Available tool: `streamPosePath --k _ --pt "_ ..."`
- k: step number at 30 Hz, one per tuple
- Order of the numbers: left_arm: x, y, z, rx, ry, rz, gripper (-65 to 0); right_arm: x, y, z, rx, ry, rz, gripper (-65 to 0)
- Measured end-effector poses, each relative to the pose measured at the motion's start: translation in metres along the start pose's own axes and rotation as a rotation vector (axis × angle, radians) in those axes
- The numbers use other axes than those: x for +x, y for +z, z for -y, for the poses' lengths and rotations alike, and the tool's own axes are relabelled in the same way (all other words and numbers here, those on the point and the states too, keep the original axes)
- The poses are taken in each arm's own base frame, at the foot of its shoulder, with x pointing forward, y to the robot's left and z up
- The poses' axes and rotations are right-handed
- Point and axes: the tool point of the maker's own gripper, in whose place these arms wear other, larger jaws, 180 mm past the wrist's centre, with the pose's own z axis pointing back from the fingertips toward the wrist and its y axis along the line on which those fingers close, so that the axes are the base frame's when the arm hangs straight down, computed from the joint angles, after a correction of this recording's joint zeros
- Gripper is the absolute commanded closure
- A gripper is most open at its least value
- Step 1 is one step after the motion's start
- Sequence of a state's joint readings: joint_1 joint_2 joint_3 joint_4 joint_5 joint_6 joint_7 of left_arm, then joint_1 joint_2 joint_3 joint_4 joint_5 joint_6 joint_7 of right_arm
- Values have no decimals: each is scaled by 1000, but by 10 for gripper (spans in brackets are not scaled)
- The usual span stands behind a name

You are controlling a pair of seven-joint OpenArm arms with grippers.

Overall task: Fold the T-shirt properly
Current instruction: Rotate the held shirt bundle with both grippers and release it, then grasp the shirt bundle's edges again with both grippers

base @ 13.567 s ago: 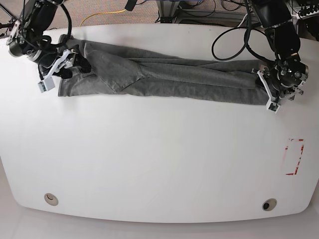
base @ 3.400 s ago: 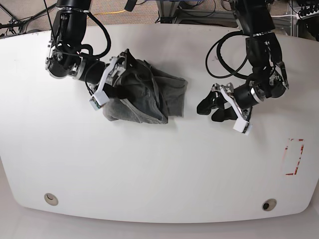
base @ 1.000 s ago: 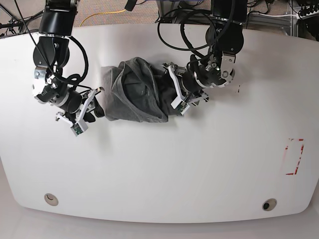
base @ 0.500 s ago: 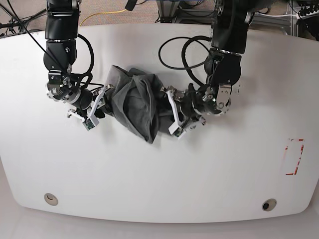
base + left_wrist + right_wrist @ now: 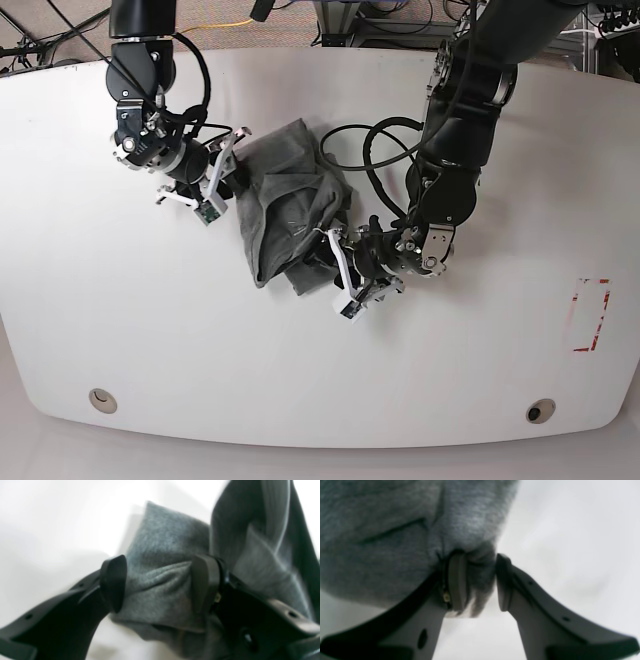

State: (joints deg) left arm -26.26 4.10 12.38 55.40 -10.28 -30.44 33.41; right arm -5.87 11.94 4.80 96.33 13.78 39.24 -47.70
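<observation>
White table [image 5: 200, 340], bunched T-shirt [image 5: 290, 205]

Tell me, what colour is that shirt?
Heather grey, plain; the shirt shows best in the base view.

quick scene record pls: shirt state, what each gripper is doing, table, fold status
T-shirt: bunched grey bundle, mid-table, not flat
left gripper: fingers part open around a thick wad of the T-shirt
right gripper: fingers pinching a small fold at the T-shirt's edge
table: white, red marking near one edge
fold status: not a neat fold yet; fabric wrinkled and twisted between the two arms
</observation>
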Motion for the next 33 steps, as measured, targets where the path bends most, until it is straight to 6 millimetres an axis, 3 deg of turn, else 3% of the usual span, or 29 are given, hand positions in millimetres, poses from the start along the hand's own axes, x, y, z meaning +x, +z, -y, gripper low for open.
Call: streamPosePath --k 3,6,11,14,16,18,21,26,30,33 --pt "11 8 -5 21 -27 21 -378 11 -1 -17 23 10 6 -189" --pt "35 19 -6 42 -69 79 -378 19 -4 -27 41 -7 22 -189" --pt "51 44 -4 72 -95 128 -378 32 -4 -26 39 1 47 -192" --pt "52 75 -28 151 -107 136 -382 48 0 -17 17 18 81 -201" --pt "49 97 -48 231 -112 120 -382 57 1 -10 1 32 89 -260" --pt "44 117 -55 275 -126 114 -382 65 2 -5 -5 44 86 -352" --pt "25 135 -41 245 -204 77 -382 73 5 5 -26 50 75 -461" --pt "-26 147 -37 267 -166 -47 -382 87 5 30 -73 49 68 -455" --pt "-49 159 -22 282 -151 -81 -382 108 -3 28 -40 53 104 -453" --pt "-68 155 -2 245 -121 -100 -382 115 -13 27 -13 38 104 -453"
